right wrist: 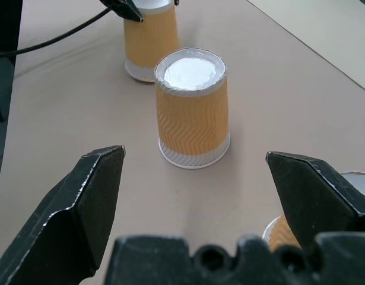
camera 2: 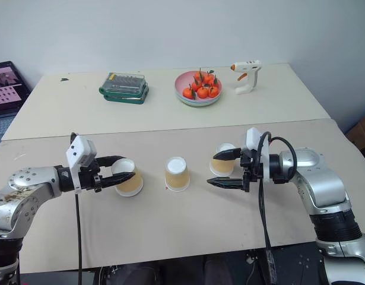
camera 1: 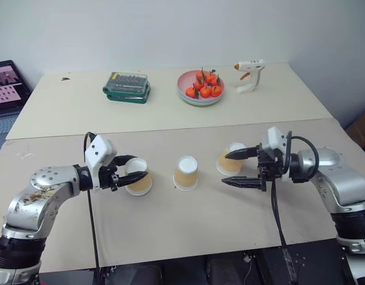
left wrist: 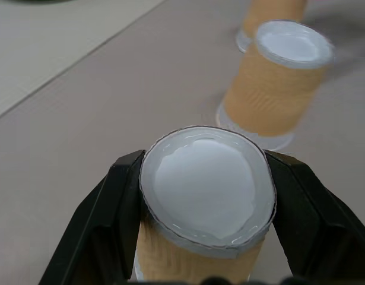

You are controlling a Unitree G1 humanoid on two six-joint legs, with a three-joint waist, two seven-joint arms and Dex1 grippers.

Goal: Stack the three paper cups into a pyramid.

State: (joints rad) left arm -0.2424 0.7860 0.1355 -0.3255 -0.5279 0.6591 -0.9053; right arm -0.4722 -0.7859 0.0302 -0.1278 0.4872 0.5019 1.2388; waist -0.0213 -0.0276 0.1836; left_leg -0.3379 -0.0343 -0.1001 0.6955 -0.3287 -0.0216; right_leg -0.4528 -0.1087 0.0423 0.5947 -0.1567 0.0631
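Three paper cups stand upside down in a row on the near table. My left gripper [camera 1: 140,167] is shut on the left cup [camera 1: 137,178], one black finger on each side of its white flat end [left wrist: 206,193]. The middle cup [camera 1: 187,173] stands free between the two grippers. My right gripper [camera 1: 224,168] is open and points left toward the middle cup [right wrist: 191,107]. The right cup [camera 1: 231,159] stands by its far finger, outside the gap, and peeks out beside that finger [right wrist: 316,196] in the right wrist view.
On the far table lie a green tool case [camera 1: 126,87], a pink bowl [camera 1: 193,97] of small red fruit and a white glue gun [camera 1: 249,74]. A laptop [camera 1: 5,89] sits at the far left. A seam [camera 1: 170,129] separates the two tables.
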